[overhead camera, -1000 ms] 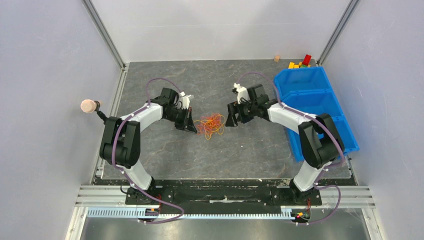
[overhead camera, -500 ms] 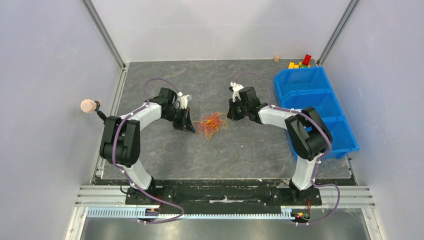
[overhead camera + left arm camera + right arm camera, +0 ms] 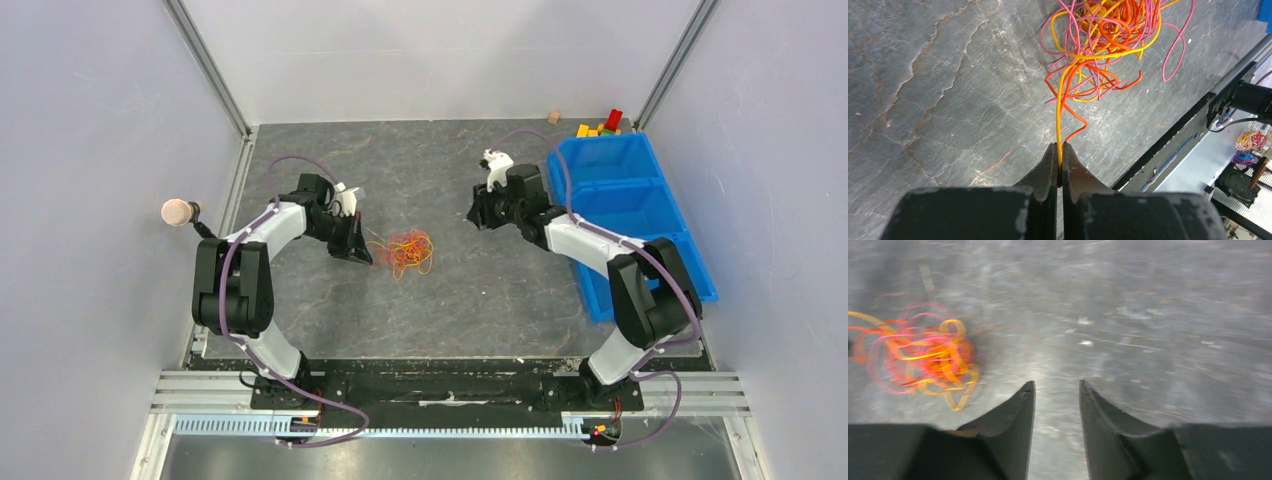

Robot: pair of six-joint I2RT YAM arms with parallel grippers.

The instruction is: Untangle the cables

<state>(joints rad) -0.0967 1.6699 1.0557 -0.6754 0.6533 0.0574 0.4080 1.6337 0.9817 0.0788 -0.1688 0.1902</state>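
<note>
Cables [image 3: 1103,40] straight ahead.
My left end effector [image 3: 1060,151] pinches one strand; right end effector [image 3: 1055,390] spread, farther off.

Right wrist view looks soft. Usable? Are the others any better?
Right wrist: smeared all over, the cables a streaky blob, the table grain lost; only the right gripper has crisp edges. Left wrist: sharp, single strands distinct down to the left gripper. Top: sharp, even light, soft shadows, no glare.
</note>
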